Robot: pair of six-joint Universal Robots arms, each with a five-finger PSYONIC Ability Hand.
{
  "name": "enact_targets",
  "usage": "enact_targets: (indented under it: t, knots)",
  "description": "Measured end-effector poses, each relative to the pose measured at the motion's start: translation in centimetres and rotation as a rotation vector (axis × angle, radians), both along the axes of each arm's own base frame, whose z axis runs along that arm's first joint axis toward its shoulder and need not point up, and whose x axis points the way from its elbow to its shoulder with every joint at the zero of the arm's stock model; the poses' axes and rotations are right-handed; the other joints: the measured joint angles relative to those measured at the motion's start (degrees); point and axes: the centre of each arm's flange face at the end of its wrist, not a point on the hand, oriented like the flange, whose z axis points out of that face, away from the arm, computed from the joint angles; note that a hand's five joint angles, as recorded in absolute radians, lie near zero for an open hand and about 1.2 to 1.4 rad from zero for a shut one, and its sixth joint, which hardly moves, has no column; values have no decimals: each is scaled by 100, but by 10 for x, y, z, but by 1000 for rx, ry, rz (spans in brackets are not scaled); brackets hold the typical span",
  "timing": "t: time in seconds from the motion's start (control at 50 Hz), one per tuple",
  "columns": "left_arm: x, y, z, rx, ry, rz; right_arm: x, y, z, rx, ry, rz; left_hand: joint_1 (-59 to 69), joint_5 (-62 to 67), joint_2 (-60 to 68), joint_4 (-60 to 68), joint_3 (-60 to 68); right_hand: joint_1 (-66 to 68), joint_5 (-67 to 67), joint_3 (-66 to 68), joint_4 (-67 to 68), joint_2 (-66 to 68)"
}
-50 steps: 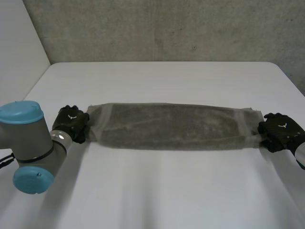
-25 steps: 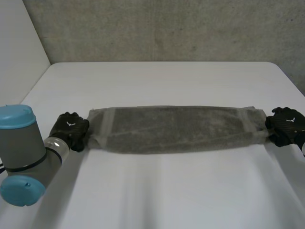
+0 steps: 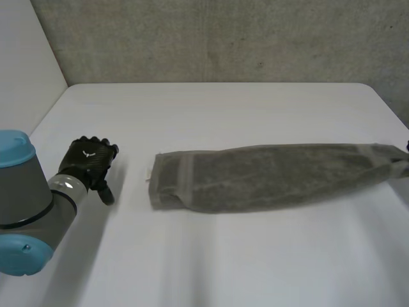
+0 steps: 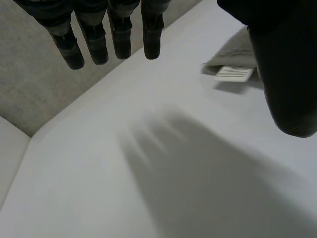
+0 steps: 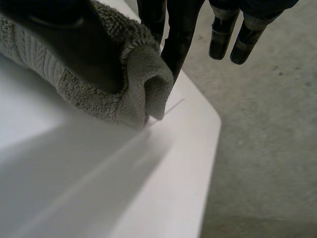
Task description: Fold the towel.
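Towel (image 3: 268,176) lies as a long, narrow grey band across the white worktop (image 3: 211,109), apparently already doubled lengthwise. Its right end is held by the right hand (image 5: 181,29), the thumb pressing the rolled corner against the fingers (image 5: 153,20), probably so that this end can be carried over toward the other. The left end lies free, well apart from the left hand (image 3: 89,163), whose fingers (image 4: 119,34) hang straight and released above bare worktop. The cloth is thick looped terry, soft and limp, with a flat ribbed border and a small white tag (image 4: 234,74) at the free end.
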Motion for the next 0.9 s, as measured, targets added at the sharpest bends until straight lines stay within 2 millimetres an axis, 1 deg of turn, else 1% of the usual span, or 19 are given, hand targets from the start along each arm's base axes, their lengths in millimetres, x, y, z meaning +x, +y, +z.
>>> enact_targets:
  t: [0.12,0.16,0.2,0.3,0.36,0.38,0.42,0.44,0.46,0.48,0.5,0.52,0.56,0.58,0.62,0.64,0.7,0.78,0.9]
  knots:
    - [0,0,10,-29,10,-3,-9,-7,21,-44,8,16,0,0,0,0,0,3,0,0,0,54]
    - [0,-1,13,-39,13,-5,-7,-8,28,-50,9,28,0,0,0,0,0,4,3,0,0,54]
    - [-1,-1,17,-52,18,-8,2,-8,37,-55,10,54,0,0,0,0,0,5,25,0,0,56]
    - [-5,-3,28,-87,30,-19,61,-1,59,-64,14,193,-9,0,-1,0,0,31,56,0,0,178]
    - [-10,-2,35,-111,39,-35,112,12,68,-59,15,301,-9,0,-3,0,0,35,57,0,0,206]
    - [-11,-2,36,-115,42,-39,124,16,70,-55,15,324,-9,0,-4,0,0,37,58,0,0,210]
    - [-16,-1,40,-129,51,-51,162,30,72,-44,19,396,-9,0,-11,0,0,46,68,0,0,217]
    - [-17,-1,42,-132,54,-53,173,35,73,-42,21,415,-9,0,-11,0,0,54,68,0,0,217]
    - [-19,-1,44,-139,62,-57,196,46,72,-35,25,459,-9,0,-11,0,0,57,69,0,0,217]
    - [-20,-1,46,-143,67,-59,208,52,72,-31,27,482,-9,0,-11,0,0,57,69,0,0,217]
    - [-21,-1,48,-150,76,-61,231,65,71,-27,32,526,-9,0,-11,0,0,57,69,0,0,217]
    - [-22,-1,49,-152,79,-61,239,70,70,-25,33,542,-9,0,-11,0,0,57,69,0,0,217]
    - [-23,-1,54,-164,98,-62,277,94,67,-21,40,610,-9,0,-12,0,0,58,69,0,0,217]
    - [-23,-1,56,-166,102,-61,286,100,66,-20,40,626,-9,0,-12,0,0,58,69,0,0,217]
    - [-24,-1,60,-174,117,-59,314,121,61,-16,35,671,-9,0,-12,0,0,58,69,0,0,217]
    - [-24,-1,61,-176,120,-59,320,125,60,-16,33,679,-9,0,-13,0,0,58,69,0,0,217]
    - [-23,0,64,-181,130,-56,351,144,54,-14,3,719,-9,0,-18,0,0,58,69,0,0,217]
    - [-22,1,64,-180,132,-53,379,158,48,-29,-50,745,-9,0,-22,0,0,58,69,0,0,217]
    - [-20,1,61,-172,127,-46,404,168,46,-60,-125,770,-9,0,-22,0,0,58,69,0,0,217]
